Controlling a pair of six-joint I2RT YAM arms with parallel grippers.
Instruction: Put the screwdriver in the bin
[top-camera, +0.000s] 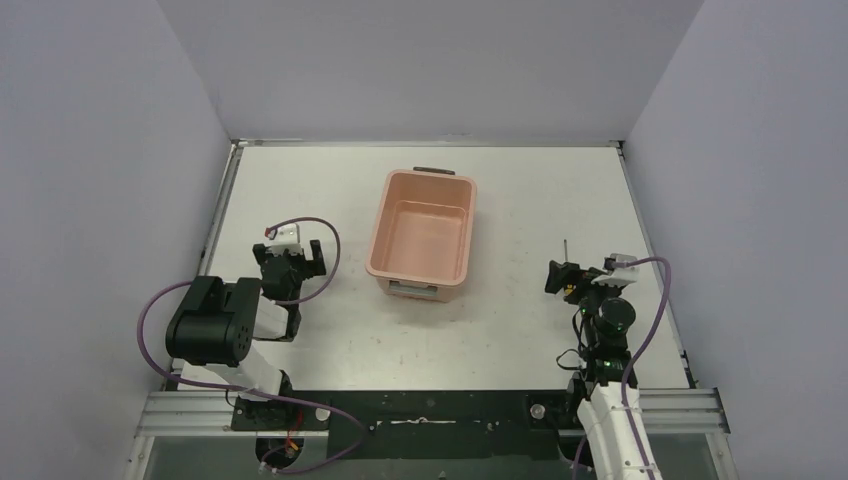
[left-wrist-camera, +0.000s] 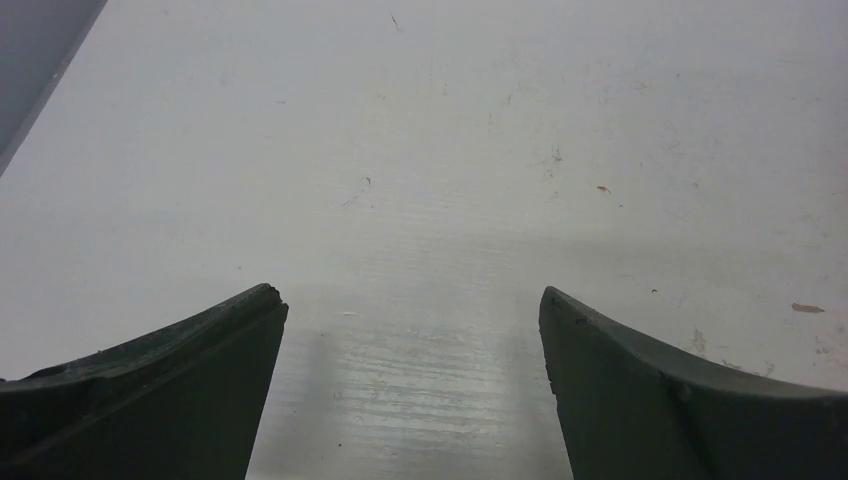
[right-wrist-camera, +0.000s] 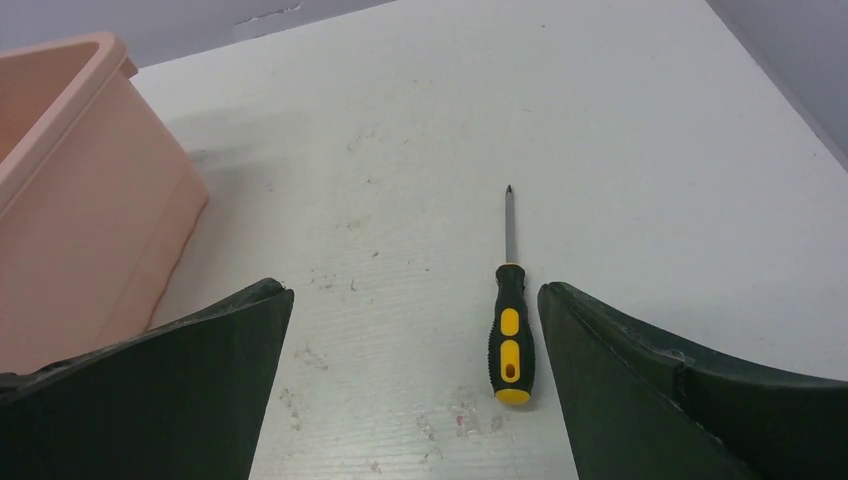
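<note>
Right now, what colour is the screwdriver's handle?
The screwdriver has a black handle with yellow-orange patches. The right wrist view shows it best.

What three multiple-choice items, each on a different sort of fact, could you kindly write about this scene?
1. Where does the screwdriver lie relative to the bin?
A) inside it
B) on the table to its right
C) across its rim

2. What colour is the bin?
A) blue
B) green
C) salmon pink

3. The right gripper is:
A) open
B) shut on the screwdriver
C) shut on the rim

Answers: 1 B, the right wrist view shows it flat on the table beside the bin; 2 C, its walls show pink; 3 A, its fingers stand wide apart.
</note>
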